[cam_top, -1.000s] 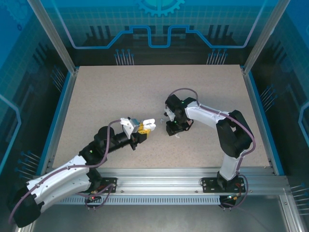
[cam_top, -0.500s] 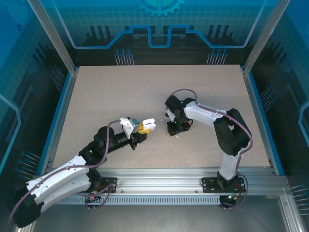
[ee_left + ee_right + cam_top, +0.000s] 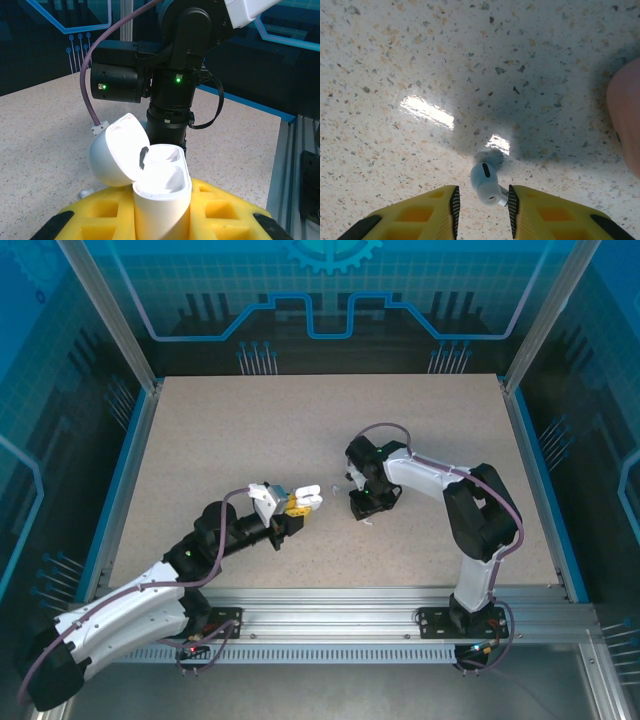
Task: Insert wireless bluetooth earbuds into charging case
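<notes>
1. L gripper [image 3: 300, 504]: clenched on white charging case [image 3: 161, 192], approx. table [image 3: 250, 430] centre, slightly near side. Case sits upright betw. the yellow fingers [image 3: 100, 220]. Lid [image 3: 116, 150] is open, hinged back to the left in the left wrist view. Case interior faces R arm.
2. R gripper [image 3: 362, 508]: just right of the case, pointing down at the table. Jaws part open above white earbud [image 3: 486, 182], not yet grasped. Bud tip points away from the cam., stem twd. the right finger. Bud lies on the table.
3. Charging case [image 3: 626, 120]: held up by L gripper, at the right edge of the right wrist view, apart from the earbud.
4. Earbud and charging case are near each other, not touching.
</notes>
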`<action>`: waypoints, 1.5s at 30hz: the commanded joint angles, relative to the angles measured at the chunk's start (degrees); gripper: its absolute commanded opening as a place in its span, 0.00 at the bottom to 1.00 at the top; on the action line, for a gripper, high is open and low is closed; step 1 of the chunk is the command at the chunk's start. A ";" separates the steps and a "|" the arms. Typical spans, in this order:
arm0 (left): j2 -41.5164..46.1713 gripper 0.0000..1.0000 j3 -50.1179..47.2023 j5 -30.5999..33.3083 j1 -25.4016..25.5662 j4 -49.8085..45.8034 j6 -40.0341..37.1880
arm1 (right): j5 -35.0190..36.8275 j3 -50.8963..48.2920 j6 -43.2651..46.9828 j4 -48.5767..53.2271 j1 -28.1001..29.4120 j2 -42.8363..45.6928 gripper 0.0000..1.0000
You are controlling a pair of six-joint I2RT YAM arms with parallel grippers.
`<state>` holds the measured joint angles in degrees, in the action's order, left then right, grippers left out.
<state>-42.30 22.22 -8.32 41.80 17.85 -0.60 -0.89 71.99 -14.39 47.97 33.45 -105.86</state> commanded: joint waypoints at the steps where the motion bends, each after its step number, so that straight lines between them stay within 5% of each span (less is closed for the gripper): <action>1: 0.28 0.13 -0.02 0.76 0.28 0.17 -1.55 | -2.46 0.02 0.70 0.64 1.02 2.56 0.34; 45: 0.47 0.12 -0.05 1.04 0.23 -0.54 -1.51 | 0.13 -2.24 1.00 0.03 -1.48 0.03 0.33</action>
<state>-42.30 22.22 -8.32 41.80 16.97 -1.50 -0.43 70.39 -13.85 47.35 31.92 -108.12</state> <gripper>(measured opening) 0.220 0.333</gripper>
